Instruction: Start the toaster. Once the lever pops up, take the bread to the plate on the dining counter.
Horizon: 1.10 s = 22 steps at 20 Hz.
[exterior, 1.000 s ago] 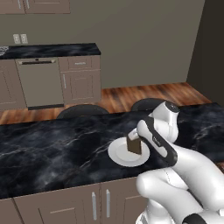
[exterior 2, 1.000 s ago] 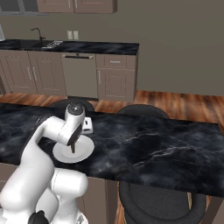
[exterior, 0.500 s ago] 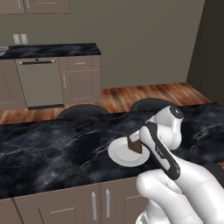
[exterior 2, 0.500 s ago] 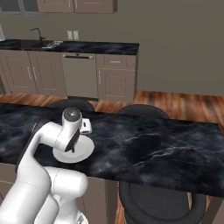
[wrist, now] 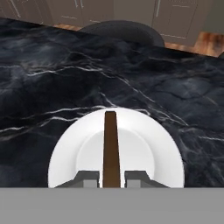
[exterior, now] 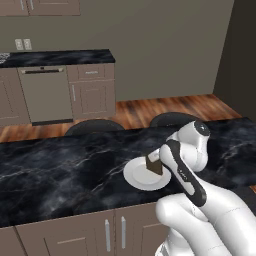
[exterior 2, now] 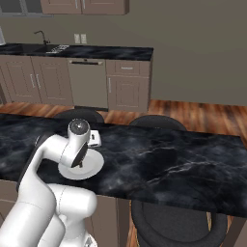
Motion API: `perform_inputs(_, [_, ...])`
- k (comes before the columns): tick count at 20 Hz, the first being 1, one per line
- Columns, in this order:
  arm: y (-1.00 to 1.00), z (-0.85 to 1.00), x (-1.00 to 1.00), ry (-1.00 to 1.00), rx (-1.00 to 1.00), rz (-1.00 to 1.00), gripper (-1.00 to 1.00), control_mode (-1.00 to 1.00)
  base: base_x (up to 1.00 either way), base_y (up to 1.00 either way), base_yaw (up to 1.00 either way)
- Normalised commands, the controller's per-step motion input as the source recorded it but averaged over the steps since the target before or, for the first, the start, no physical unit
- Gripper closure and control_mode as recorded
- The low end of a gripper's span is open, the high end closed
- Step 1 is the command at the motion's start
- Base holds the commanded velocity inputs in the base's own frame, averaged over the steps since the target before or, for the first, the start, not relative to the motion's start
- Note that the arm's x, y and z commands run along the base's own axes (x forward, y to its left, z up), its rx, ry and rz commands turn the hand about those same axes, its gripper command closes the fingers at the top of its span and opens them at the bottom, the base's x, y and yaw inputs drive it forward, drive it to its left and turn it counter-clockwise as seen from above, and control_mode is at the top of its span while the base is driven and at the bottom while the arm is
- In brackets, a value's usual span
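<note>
My gripper (wrist: 111, 177) is slightly open around the bread (wrist: 110, 146), a thin dark brown slice on edge between the two fingertips (wrist: 87, 177). The slice stands over the middle of the white plate (wrist: 144, 148), which rests on the black marble dining counter (wrist: 52, 87). In the left base view the bread (exterior: 154, 164) sits at the right part of the plate (exterior: 140, 176), with the gripper (exterior: 159, 162) above it and the arm bent over the dining counter (exterior: 60, 170). From the right base view, the arm covers part of the plate (exterior 2: 92, 166). I cannot tell if the slice touches the plate.
Two dark round stools (exterior: 95, 126) (exterior: 172, 119) stand beyond the counter, and another stool (exterior 2: 178, 226) stands on the near side at the right. A back worktop with a dishwasher (exterior: 42, 95) and a sink (exterior 2: 53, 47) runs along the far wall.
The arm's wrist has swung a little to the right and the bread has sunk slightly toward the plate. The grip on the bread has been released.
</note>
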Motion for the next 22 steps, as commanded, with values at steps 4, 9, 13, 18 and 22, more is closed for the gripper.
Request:
perform_inputs(4, [0.01,0.00,0.00,0.00,0.00,0.00,1.00,-1.00,0.00,0.00,0.00])
perform_inputs(9, [0.05,0.00,0.00,0.01,0.00,0.00,-1.00,-1.00,0.00,0.00,0.00])
perform_inputs(13, [0.00,0.00,0.00,0.00,0.00,0.00,-1.00,-1.00,0.00,0.00,0.00])
perform_inputs(18, [0.00,0.00,0.00,0.00,0.00,0.00,-1.00,-1.00,0.00,0.00,0.00])
perform_inputs(22, [0.00,0.00,0.00,0.00,0.00,0.00,-1.00,-1.00,0.00,0.00,0.00])
